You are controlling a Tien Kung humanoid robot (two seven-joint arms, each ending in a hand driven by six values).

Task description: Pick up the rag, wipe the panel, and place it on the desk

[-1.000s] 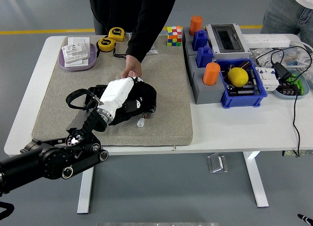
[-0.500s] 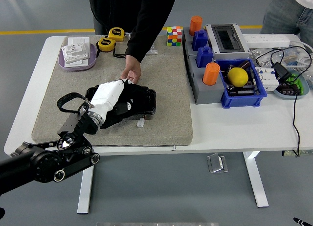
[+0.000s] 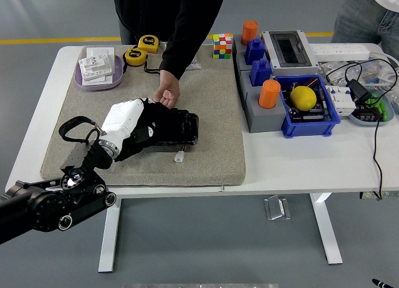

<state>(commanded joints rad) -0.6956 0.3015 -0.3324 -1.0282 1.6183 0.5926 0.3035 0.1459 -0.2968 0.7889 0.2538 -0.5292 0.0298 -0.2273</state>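
Head view — left hand (image 3: 128,129) hides panel's (image 3: 177,128) left end.

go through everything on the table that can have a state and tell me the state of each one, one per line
Left hand: on the black panel, rag under it.
Rag: pressed on the panel's left end.
Black panel: flat on the mat, steadied by a person's hand.
Electrical box: closed.
Blue bin: holding a yellow ball.
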